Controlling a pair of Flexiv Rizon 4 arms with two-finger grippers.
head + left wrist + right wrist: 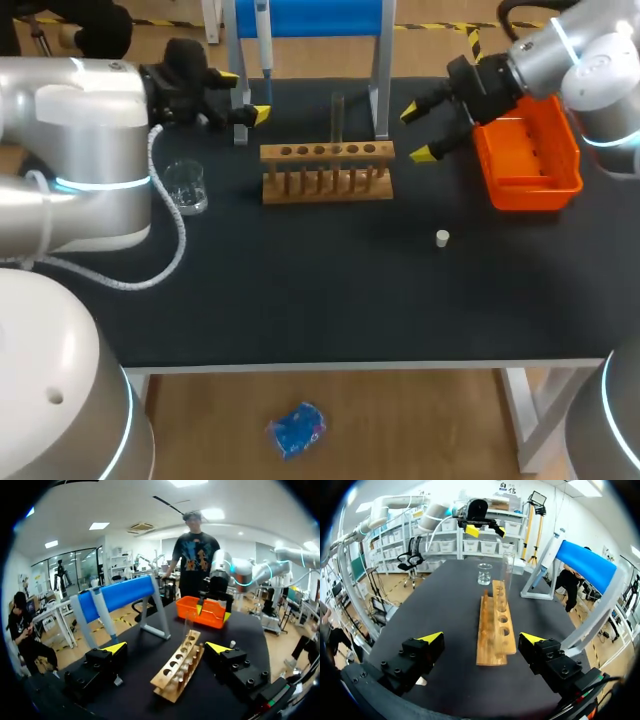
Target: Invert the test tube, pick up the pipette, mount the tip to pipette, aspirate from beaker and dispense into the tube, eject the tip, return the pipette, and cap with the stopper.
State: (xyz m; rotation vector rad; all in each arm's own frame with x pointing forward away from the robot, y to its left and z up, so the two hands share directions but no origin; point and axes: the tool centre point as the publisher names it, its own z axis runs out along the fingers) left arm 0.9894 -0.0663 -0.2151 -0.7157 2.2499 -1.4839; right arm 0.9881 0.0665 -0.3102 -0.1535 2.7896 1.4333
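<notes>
You've got two grippers, both released and holding nothing. Left gripper (pixel 246 96) hangs at the far left of the table with its fingers spread, just left of the stand (pixel 382 70). Right gripper (pixel 418 132) hangs at the far right, fingers also spread wide, just beside the far-left corner of the bin (pixel 530 185) and pointing toward the rack (pixel 327 153).

- **Rack:** one, wooden, in the middle of the table, running left to right. It has a single row of holes, but you can't get a sure count from here.
- **Tube:** one tube (pixel 338 112), clear glass, stands upright in a hole near the rack's middle. Nothing grips it. You can't tell which end is up.
- **Pipette:** one pipette (pixel 263 40) hangs on the blue stand at the far edge, behind the rack and apart from both grippers.
- **Beaker:** one beaker (pixel 187 187), clear, sits left of the rack, near it but not touching, on the near side of the left gripper.
- **Stopper:** one stopper (pixel 442 238), small and white, lies alone on the table, nearer than the rack's right end and well apart from the tube.
- **Bin:** one, orange, at the right edge. You can't see its contents.
- **Grey piece:** one small grey piece (pixel 240 133) sits on the table just under the left gripper. It's too small for you to identify.
</notes>
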